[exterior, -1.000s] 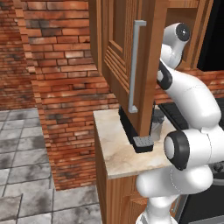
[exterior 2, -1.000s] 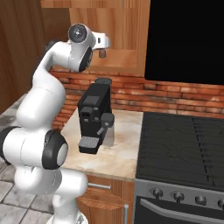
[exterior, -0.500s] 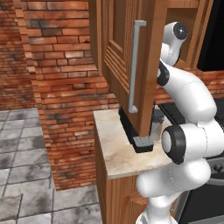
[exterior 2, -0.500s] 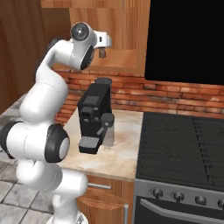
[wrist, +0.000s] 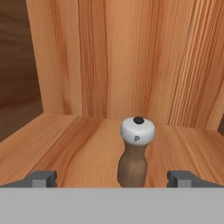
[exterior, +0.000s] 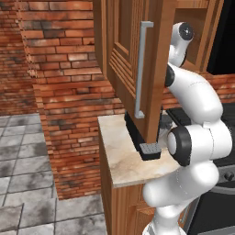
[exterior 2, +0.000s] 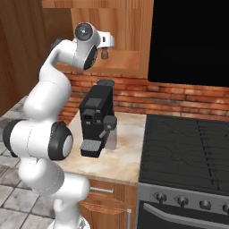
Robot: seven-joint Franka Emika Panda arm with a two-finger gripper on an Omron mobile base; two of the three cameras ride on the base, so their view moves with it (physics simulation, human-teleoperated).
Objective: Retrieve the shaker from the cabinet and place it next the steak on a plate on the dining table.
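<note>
A: How does the gripper (wrist: 112, 178) stand?

B: Spread wide. In the hand view its two fingertips (wrist: 43, 178) sit far apart at the bottom, gripping nothing, with the shaker (wrist: 134, 153) between them, a little nearer the one on the view's right. No contact with either tip that I can see.

A: And the shaker itself?

B: Upright on the wooden shelf inside the cabinet (wrist: 131, 57), brown body, white cap with a dark knob and a "P" on it. The back wall is well behind it.

A: Where is the hand in the room?

B: In the right base view the gripper (exterior 2: 105, 54) reaches up into the open cabinet (exterior 2: 127, 31), above a black coffee machine (exterior 2: 96, 118) on the counter (exterior 2: 123, 154). A stove (exterior 2: 188, 152) lies just to the right of the counter.

A: The door?

B: In the left base view the cabinet door (exterior: 131, 64) stands swung open, its grey handle (exterior: 141, 69) facing the camera, a brick wall (exterior: 59, 82) to its left.
</note>
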